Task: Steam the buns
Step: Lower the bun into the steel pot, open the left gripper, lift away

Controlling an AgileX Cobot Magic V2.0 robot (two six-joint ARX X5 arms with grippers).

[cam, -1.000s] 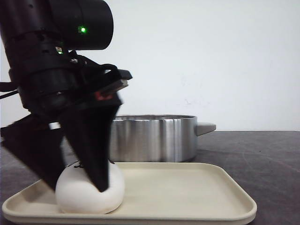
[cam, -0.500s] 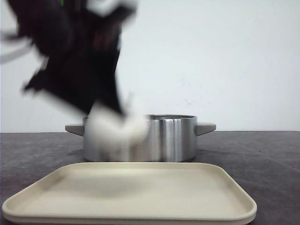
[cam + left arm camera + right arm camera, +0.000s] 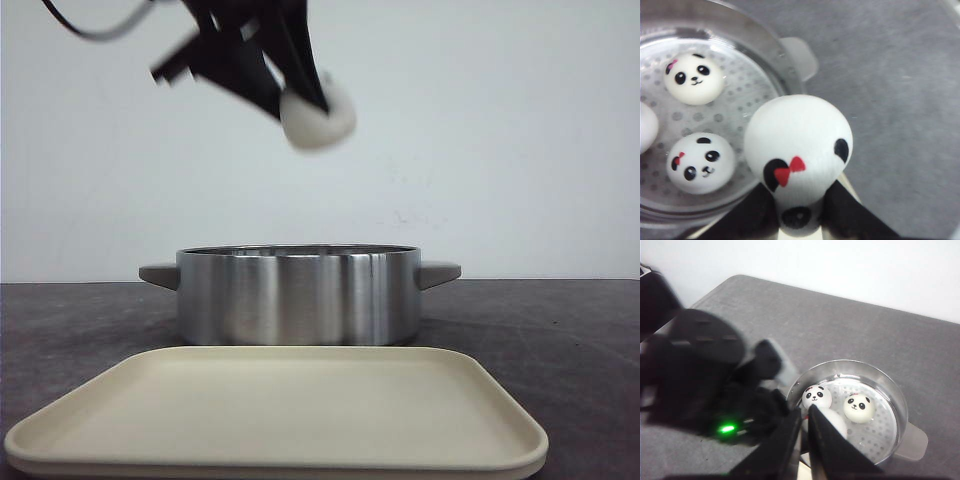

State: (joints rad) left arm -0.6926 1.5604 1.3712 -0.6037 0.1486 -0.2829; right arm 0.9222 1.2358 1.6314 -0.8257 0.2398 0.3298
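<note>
No text, label, brand name or number can be read in any view. The only marks are the painted panda faces with a red bow on the buns [image 3: 797,155], and a small green light glowing on the dark arm housing [image 3: 726,429]; neither carries lettering.

Air above pot [image 3: 298,295]: open; only the left gripper [image 3: 290,85] with its held bun [image 3: 318,118] high over the rim
Pot floor: perforated steamer plate [image 3: 740,107] partly taken; two panda buns [image 3: 694,79] [image 3: 700,162] seated apart, a third at the edge; bare patch nearest the handle [image 3: 799,56]
Tray [image 3: 280,415]: flat, low rim, just before the pot
</note>
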